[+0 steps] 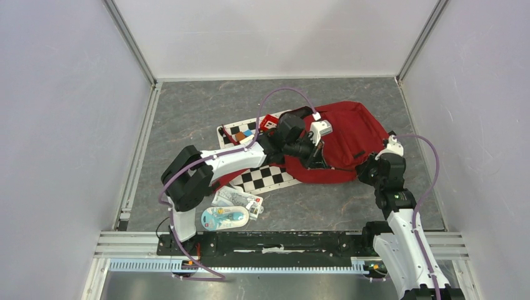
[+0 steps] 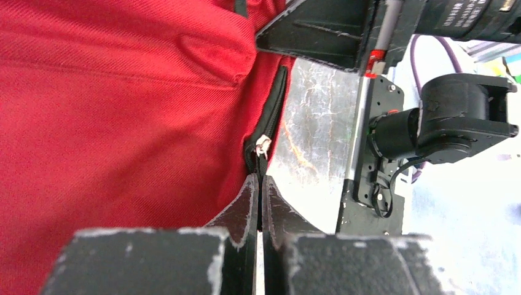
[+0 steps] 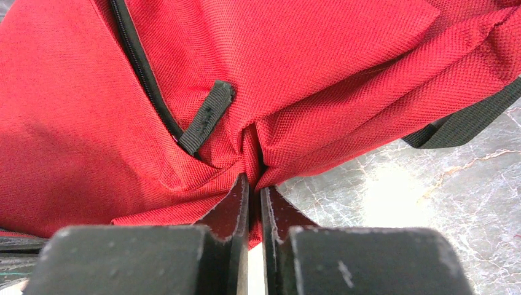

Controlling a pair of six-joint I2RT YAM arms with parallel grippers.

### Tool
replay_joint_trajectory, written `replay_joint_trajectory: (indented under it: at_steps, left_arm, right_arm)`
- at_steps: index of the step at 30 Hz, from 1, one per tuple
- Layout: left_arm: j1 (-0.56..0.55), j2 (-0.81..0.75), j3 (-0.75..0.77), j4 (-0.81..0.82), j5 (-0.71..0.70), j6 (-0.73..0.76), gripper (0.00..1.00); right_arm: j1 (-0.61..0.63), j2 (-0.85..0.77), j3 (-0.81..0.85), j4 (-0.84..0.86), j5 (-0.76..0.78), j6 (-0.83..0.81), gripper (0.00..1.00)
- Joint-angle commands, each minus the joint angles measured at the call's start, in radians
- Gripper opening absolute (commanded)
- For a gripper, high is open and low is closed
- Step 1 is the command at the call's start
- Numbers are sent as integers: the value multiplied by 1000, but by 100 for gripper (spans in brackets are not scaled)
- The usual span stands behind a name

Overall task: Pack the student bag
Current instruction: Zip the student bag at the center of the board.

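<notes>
The bag [image 1: 350,140] lay toward two o'clock on the surface [image 1: 200,112]. The left end effector [image 2: 261,184] was pinched shut, apparently on the zipper pull [image 2: 263,147]; the right end effector [image 3: 252,184] clamped a fold of the bag. A skewed tug could slip that thin pull free.

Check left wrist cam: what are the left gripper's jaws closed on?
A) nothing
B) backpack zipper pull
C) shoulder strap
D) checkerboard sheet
B: the left gripper is shut on the zipper pull at the end of the red backpack's black zipper.
</notes>
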Motion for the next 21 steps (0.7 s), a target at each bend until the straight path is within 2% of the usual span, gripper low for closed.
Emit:
replay_joint_trajectory:
  at_steps: [1,6,16,19,21]
  left_arm:
    - [27,-104,-24,-55,-66,30,2]
    - [46,-166,-67,-72,-146,40,2]
    - [83,-234,-97,-108,-202,42,2]
    - [87,-242,-99,-105,-123,43,2]
    - [87,-233,-93,-105,-65,27,2]
  right_arm:
    - [-10,-12,42,-27,107,-51,8]
    - [-10,-15,48,-35,113,-53,8]
    - [-10,-18,74,-49,138,-74,8]
    - [-11,-19,93,-40,117,-121,16]
    - [-10,-8,121,-33,66,-172,29]
